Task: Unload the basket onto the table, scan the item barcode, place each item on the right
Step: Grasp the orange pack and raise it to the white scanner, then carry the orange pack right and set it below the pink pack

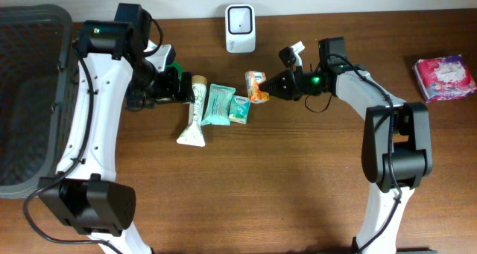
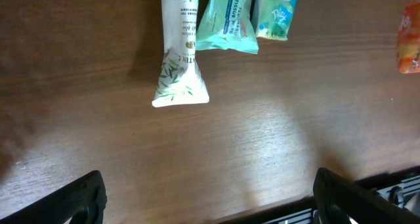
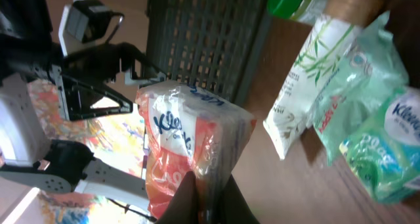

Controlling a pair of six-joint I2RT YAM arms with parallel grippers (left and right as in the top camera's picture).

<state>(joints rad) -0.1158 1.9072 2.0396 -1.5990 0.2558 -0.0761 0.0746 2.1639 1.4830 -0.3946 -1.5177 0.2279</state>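
Right gripper (image 1: 273, 85) closed on orange tissue pack (image 3: 190, 145), pinching thin edge seam only. Left gripper (image 2: 207, 201) wide open, empty, above table (image 2: 262, 138); tube (image 2: 178, 53) just ahead of it. Scanner (image 1: 240, 27) beyond pack, off to side of right hand. Risk: soft wrapper slips or sags from shallow pinch; barcode, not visible here, may end up facing away from scanner.

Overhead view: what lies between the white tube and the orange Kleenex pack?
Two packs, seen overhead: a teal wipes pack beside the white tube, then a small green Kleenex pack nearer the orange Kleenex pack.
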